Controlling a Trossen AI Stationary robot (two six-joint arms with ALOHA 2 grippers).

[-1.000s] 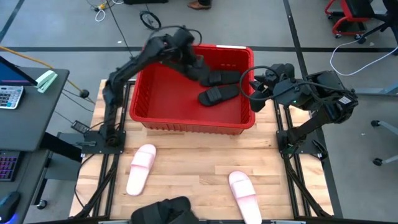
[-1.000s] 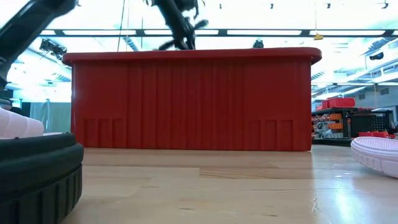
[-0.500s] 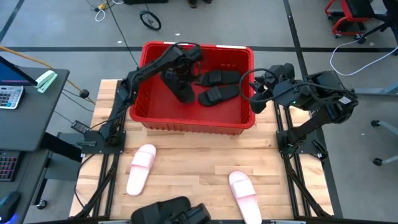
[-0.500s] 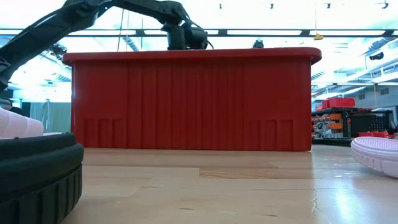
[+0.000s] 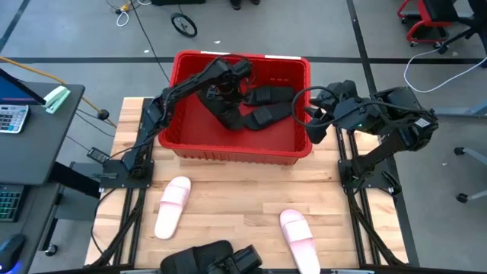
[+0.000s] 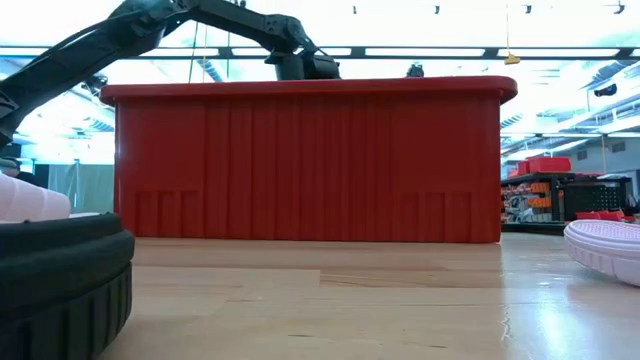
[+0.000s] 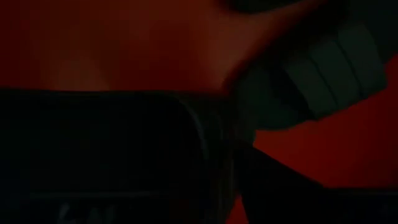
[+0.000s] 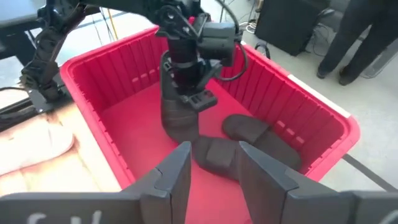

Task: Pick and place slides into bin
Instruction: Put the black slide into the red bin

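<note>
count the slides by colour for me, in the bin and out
black slides: 4, three in the bin, one at the table's front edge
pink slides: 2, both on the table
total: 6
A dark shape beside the front black one is cut off and not counted.

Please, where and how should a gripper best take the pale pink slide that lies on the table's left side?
Probably across the wide strap of the pink slide, coming straight down from above. It lies flat, sole down, alone on the table, so the raised strap gives the fingers something to close on.
</note>
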